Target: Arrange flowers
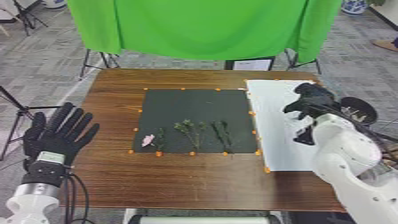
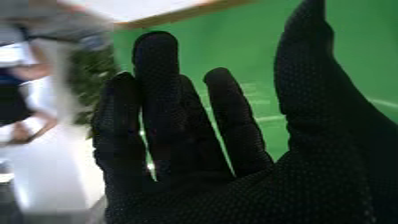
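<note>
The mat (image 1: 195,102) lay mid-tabletop (image 1: 178,185), I saw, with the sheet (image 1: 280,155) just right of it, along the right edge. Stems (image 1: 189,131) lined the mat's near half, the bloom (image 1: 148,140) leftmost, by its near left corner.

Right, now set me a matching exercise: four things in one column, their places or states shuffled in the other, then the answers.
1. pink flower
2. left hand
3. right hand
4. green curtain

A. hanging beyond the table
B. open, fingers spread, left of the dark mat
C. at the right side of the white sheet
D. near the dark mat's near left corner

Pairs: 1-D, 2-B, 3-C, 4-A.
</note>
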Robot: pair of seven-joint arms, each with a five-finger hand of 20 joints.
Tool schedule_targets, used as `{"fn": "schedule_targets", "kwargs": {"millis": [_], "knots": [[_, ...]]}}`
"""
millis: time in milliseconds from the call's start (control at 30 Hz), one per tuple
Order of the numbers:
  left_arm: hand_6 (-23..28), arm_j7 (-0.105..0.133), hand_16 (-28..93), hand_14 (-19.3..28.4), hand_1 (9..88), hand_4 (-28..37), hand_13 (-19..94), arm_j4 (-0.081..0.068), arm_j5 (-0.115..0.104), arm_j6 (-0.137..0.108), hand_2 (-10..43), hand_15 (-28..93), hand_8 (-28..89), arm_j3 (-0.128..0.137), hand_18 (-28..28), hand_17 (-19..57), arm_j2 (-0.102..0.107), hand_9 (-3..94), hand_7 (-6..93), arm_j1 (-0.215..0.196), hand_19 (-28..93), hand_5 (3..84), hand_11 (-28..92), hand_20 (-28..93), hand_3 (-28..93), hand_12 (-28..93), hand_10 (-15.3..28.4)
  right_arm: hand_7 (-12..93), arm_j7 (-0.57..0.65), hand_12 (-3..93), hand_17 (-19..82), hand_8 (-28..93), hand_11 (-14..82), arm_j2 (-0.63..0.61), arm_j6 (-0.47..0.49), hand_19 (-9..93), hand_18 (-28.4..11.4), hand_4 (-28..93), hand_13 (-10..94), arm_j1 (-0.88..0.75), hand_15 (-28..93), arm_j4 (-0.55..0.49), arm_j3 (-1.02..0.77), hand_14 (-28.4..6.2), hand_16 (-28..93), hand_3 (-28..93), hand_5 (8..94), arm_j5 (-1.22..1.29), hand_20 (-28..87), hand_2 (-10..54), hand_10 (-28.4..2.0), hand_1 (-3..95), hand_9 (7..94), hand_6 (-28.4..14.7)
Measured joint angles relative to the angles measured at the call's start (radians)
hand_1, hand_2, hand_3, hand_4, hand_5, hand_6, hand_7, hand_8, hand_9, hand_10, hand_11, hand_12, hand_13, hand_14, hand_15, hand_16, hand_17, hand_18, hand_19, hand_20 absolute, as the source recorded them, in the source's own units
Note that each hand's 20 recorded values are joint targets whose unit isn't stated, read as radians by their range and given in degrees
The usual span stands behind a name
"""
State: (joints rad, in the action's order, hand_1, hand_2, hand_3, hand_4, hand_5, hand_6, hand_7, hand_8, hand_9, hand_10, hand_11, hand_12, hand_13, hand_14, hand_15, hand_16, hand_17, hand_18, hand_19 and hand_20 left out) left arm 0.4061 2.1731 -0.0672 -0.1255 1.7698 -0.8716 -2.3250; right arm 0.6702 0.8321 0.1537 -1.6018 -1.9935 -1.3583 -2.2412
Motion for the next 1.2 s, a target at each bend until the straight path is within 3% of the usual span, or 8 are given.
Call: {"fn": "schedule_targets", "kwargs": {"millis": [100, 200, 300, 533, 800, 933, 1067, 1200], "knots": [[9.8, 0.014, -5, 16.3, 31.2, -28.0, 23, 0.006, -0.008, -0.007, 6.1, 36, -9, 0.0, 15.5, -7.3, 0.0, 29.2, 16.4, -0.006, 35, 37.0, 21, 8, 71, 12, 16.8, 15, 0.036, 14.0, 31, -11, 10.1, -0.004, 0.083, 79, -24.7, -28, 57, -0.035, 57, 0.002, -0.059, -13.4, 20, 80, 48.0, 0.017, 42, -9.5, -16.1, 43.8, 44.2, -4.8], [9.8, 0.031, -6, 16.3, 31.4, -28.0, 23, 0.018, -0.021, -0.035, 6.0, 37, -9, -0.001, 15.5, -7.2, 0.0, 29.4, 16.9, -0.013, 35, 37.1, 22, 8, 71, 12, 16.8, 15, 0.093, 13.9, 31, -12, 10.2, -0.004, 0.204, 79, -24.7, -28, 58, -0.035, 56, 0.007, -0.078, -12.9, 21, 80, 49.1, 0.057, 42, -9.5, -15.0, 46.1, 45.4, -4.4], [9.8, 0.038, -6, 16.2, 31.8, -28.0, 23, 0.021, -0.03, -0.048, 6.0, 37, -9, -0.001, 15.5, -7.2, 0.0, 29.5, 17.0, -0.016, 35, 37.2, 22, 8, 71, 12, 16.8, 14, 0.122, 12.7, 31, -12, 10.3, -0.002, 0.24, 79, -24.4, -28, 60, -0.038, 52, 0.01, -0.084, -11.7, 25, 79, 50.2, 0.069, 42, -9.5, -13.2, 49.8, 46.9, -4.2], [9.9, 0.039, -7, 16.2, 32.2, -27.7, 22, 0.021, -0.032, -0.05, 5.6, 37, -9, 0.0, 15.4, -7.1, -0.001, 29.0, 16.9, -0.016, 35, 36.5, 23, 8, 71, 12, 16.8, 15, 0.112, 9.5, 32, -14, 12.3, 0.009, 0.17, 79, -23.5, -28, 63, -0.05, 40, 0.049, -0.094, -8.5, 34, 73, 51.4, 0.074, 42, -9.5, -8.4, 55.2, 50.0, -2.5], [10.0, 0.047, -7, 16.5, 31.6, -28.0, 23, 0.018, -0.035, -0.057, 6.8, 38, -9, 0.002, 15.7, -7.3, -0.001, 29.6, 17.1, -0.015, 35, 37.1, 23, 8, 70, 12, 17.2, 18, 0.044, 9.7, 32, -16, 12.1, 0.02, 0.157, 79, -22.5, -28, 67, -0.048, 30, 0.132, -0.084, -6.4, 41, 67, 60.1, 0.106, 42, -9.5, -8.1, 59.3, 60.4, 1.5], [10.0, 0.032, -7, 16.6, 31.5, -28.2, 23, 0.017, -0.024, -0.066, 7.2, 38, -9, 0.002, 15.7, -7.4, -0.002, 29.8, 17.0, -0.012, 36, 37.2, 23, 8, 70, 12, 17.3, 19, 0.045, 14.8, 34, -9, 11.4, 0.021, 0.156, 79, -21.7, -28, 71, -0.046, 27, 0.127, -0.073, -5.8, 45, 62, 69.4, 0.104, 43, -9.5, -7.9, 61.7, 71.1, 3.4], [10.0, 0.02, -8, 16.3, 31.3, -28.2, 24, 0.015, -0.012, -0.067, 7.7, 36, -9, -0.001, 15.5, -7.0, -0.004, 30.0, 16.6, -0.005, 35, 37.4, 22, 7, 70, 11, 17.2, 18, 0.045, 24.9, 37, -3, 3.3, 0.021, 0.108, 82, -21.6, -28, 79, -0.046, 33, 0.118, -0.053, -5.5, 46, 64, 79.6, 0.09, 44, -9.5, -6.8, 61.4, 82.5, 3.6], [9.5, 0.014, -9, 15.2, 31.2, -28.3, 23, 0.01, 0.005, -0.065, 8.6, 29, -10, -0.003, 13.6, -5.6, -0.004, 31.0, 12.7, 0.005, 33, 38.0, 18, 6, 70, 8, 16.1, 18, 0.042, 26.3, 38, -2, 3.1, 0.022, 0.017, 83, -21.6, -28, 81, -0.055, 34, 0.116, -0.026, -5.6, 45, 66, 82.3, 0.076, 44, -9.5, -7.0, 61.3, 84.7, 3.8]]}}
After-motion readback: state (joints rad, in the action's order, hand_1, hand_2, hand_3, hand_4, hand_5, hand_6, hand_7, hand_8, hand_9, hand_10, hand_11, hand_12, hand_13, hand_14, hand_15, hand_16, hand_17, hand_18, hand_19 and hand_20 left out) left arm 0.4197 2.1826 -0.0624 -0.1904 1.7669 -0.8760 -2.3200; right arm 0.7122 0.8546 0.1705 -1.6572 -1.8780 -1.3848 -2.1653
